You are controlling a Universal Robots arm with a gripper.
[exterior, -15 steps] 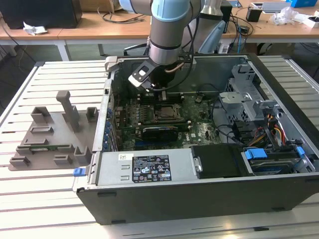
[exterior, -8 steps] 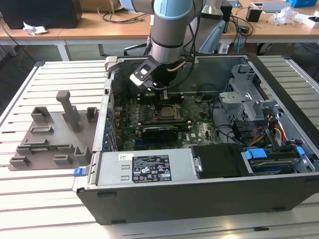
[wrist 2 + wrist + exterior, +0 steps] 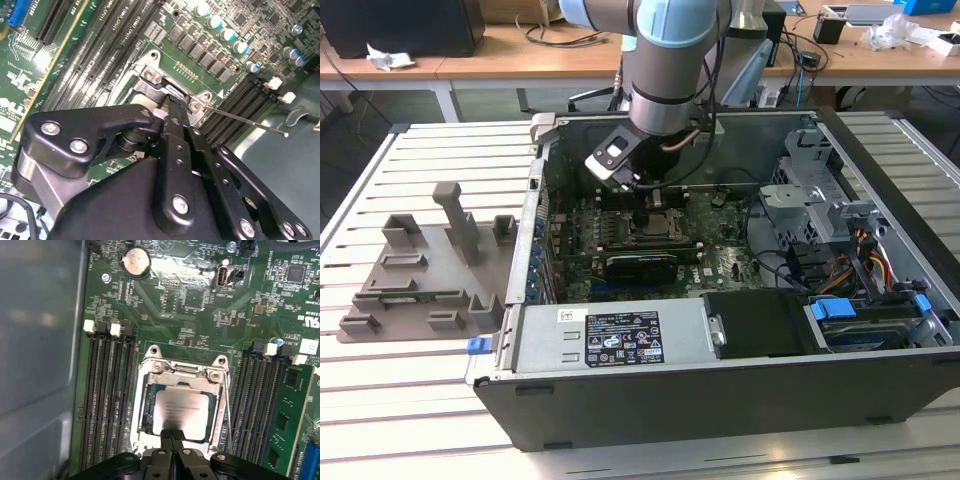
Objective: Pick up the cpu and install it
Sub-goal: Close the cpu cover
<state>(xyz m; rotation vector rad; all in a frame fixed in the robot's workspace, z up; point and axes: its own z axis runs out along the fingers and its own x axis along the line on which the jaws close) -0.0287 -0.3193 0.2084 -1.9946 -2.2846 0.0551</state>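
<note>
The gripper (image 3: 172, 435) is seen with its two fingers pressed tight together, and nothing is held between them. Its tips are set at the edge of the cpu (image 3: 182, 410), which is laid flat inside the socket frame (image 3: 165, 369).

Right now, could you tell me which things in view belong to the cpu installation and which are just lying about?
Part of the job:
cpu, lying inside the socket frame
gripper, shut, its tips at the cpu's edge

Just lying about:
coin battery
memory slots
grey tray on the table beside the case
coloured cables
</note>
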